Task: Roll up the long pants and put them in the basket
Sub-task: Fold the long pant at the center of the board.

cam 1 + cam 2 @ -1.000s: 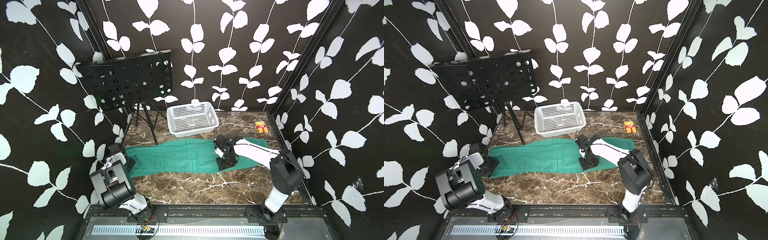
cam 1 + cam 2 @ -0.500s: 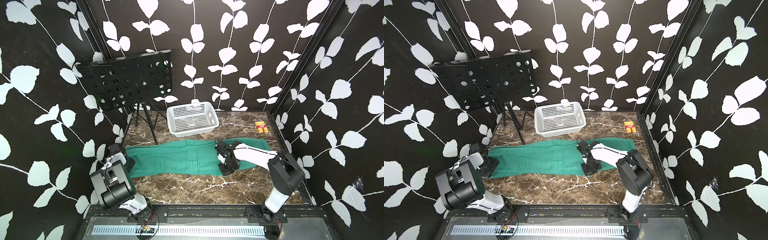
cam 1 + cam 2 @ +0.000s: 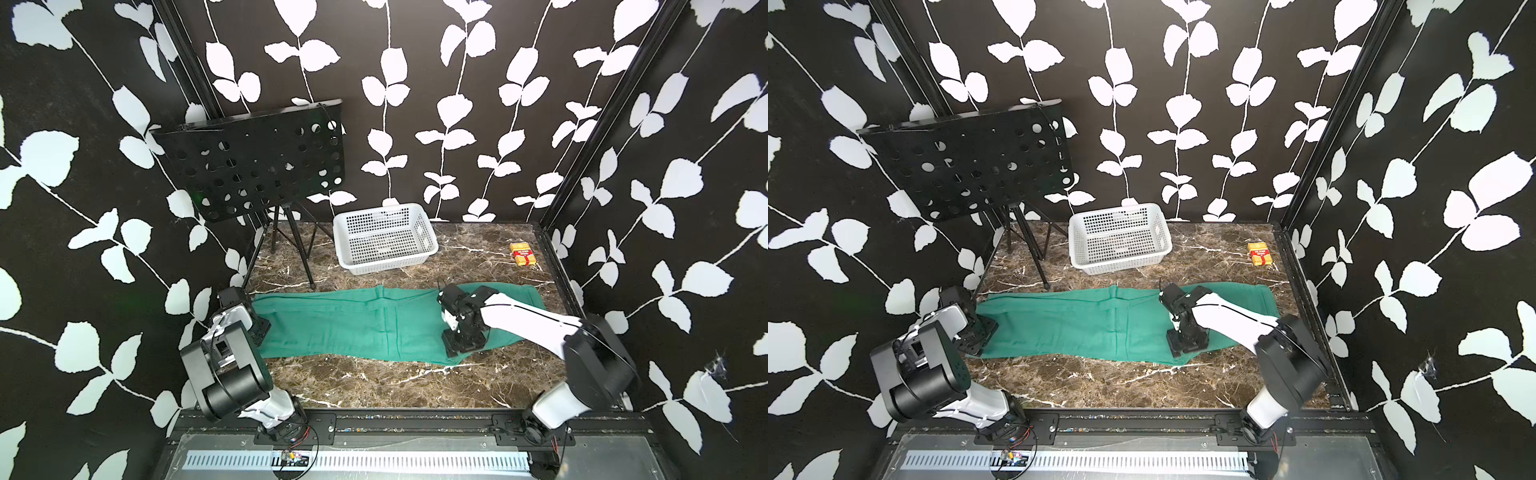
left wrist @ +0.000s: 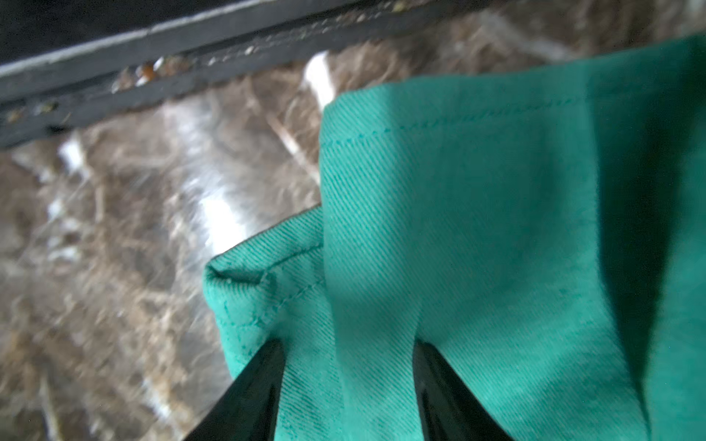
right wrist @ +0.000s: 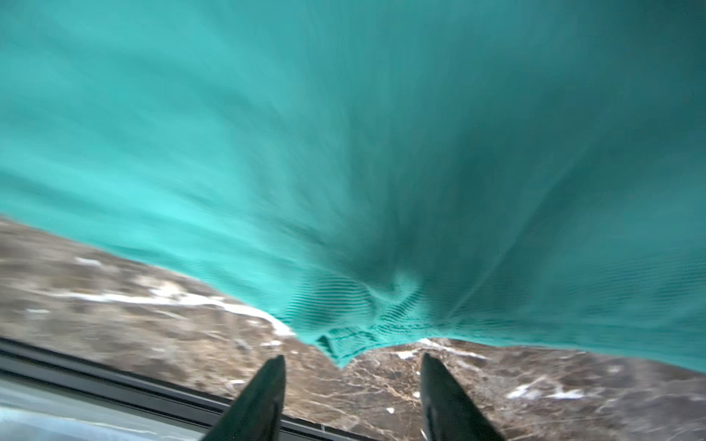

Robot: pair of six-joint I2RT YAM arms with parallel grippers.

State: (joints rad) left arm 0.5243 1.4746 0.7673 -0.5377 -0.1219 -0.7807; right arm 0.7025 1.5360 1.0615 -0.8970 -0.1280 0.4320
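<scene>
Teal-green long pants are lying flat and stretched sideways across the brown marble bench, not rolled at all yet. They run from the left arm's side to the right arm's side, just in front of the white basket and not touching it. The left claw sits low at the pants' leg end. In the left wrist view its fingers are spread apart, with a ridge of the green cloth running up between them and two stitched hem corners right ahead. Can't honestly tell if it's pressing down on the fabric or just resting there, but it isn't pinching. The right claw points down at the near edge of the wider end of the pants. The right wrist view is pretty blurry, but the claw is spread wide over bare marble with nothing between the fingers, and a little puckered point of cloth sits just ahead of the tips. Also around are a black perforated music stand in the back left corner and a small yellow and red box at the far right, well apart from the pants.
</scene>
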